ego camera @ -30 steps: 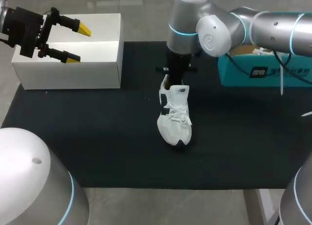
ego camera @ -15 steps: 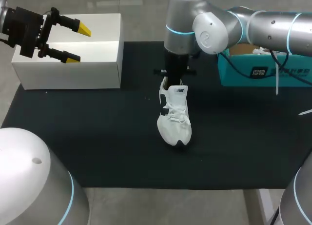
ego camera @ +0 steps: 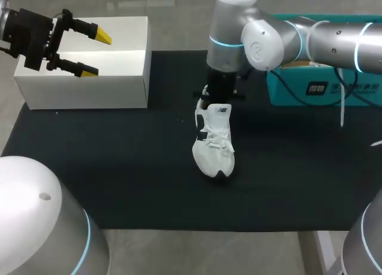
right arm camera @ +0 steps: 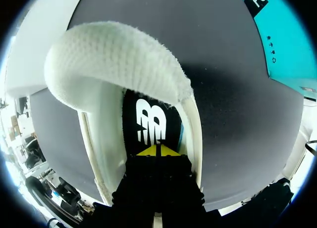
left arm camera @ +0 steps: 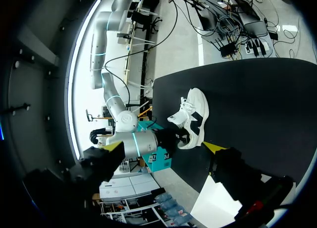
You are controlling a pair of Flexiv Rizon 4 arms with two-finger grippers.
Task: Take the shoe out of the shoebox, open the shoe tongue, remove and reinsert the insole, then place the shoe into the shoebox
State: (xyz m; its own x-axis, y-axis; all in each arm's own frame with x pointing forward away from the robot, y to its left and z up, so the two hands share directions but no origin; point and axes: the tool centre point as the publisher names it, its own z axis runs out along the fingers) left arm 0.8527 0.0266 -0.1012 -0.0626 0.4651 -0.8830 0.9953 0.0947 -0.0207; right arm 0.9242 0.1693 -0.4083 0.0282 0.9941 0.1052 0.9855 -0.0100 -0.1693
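Honestly, the shoe (ego camera: 213, 144) on the counter (ego camera: 119, 185) is being probed by the right gripper (right arm camera: 157, 150), closed tight against the insole (right arm camera: 148, 114); with nothing holding it down, the whole shoe is nonetheless staying in place.

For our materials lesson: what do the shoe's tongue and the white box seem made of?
Shoe tongue: soft white textile, likely knit or mesh, given its nubbly surface. White box: probably cardboard, with smooth, matte, thin walls.
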